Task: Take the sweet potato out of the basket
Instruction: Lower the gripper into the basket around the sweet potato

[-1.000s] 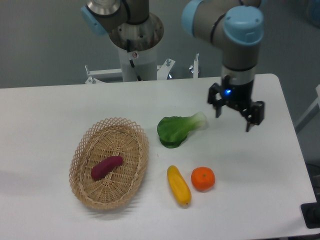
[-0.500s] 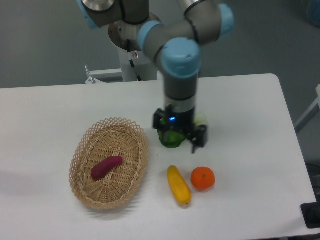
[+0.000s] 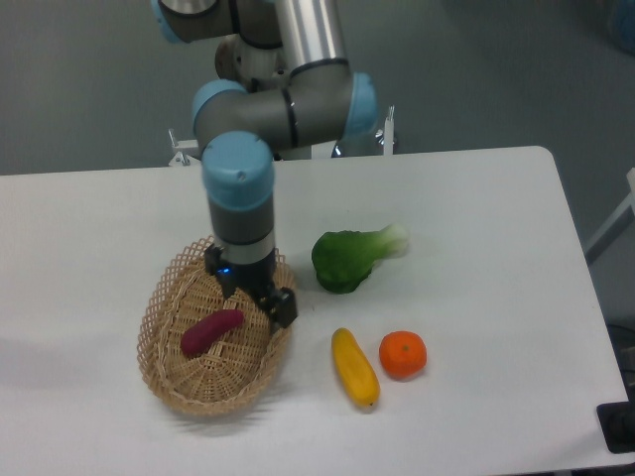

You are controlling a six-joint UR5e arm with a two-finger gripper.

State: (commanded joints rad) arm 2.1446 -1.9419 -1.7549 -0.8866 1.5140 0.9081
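The sweet potato (image 3: 210, 332) is a small magenta tuber lying on its side in the middle of the oval wicker basket (image 3: 174, 382) at the left of the table. My gripper (image 3: 254, 299) hangs over the basket's right half, just right of and above the sweet potato. Its two dark fingers (image 3: 283, 307) stand apart with nothing between them, so it is open and empty. It does not touch the sweet potato.
A green leafy vegetable (image 3: 352, 258) lies right of the basket. A yellow oblong vegetable (image 3: 354, 368) and a round orange fruit (image 3: 402, 354) lie in front of it. The arm's base (image 3: 268, 69) stands behind the table's far edge.
The arm has swung left across the table, from the right side past the green vegetable to above the basket. The gripper stays open. The objects have not moved.
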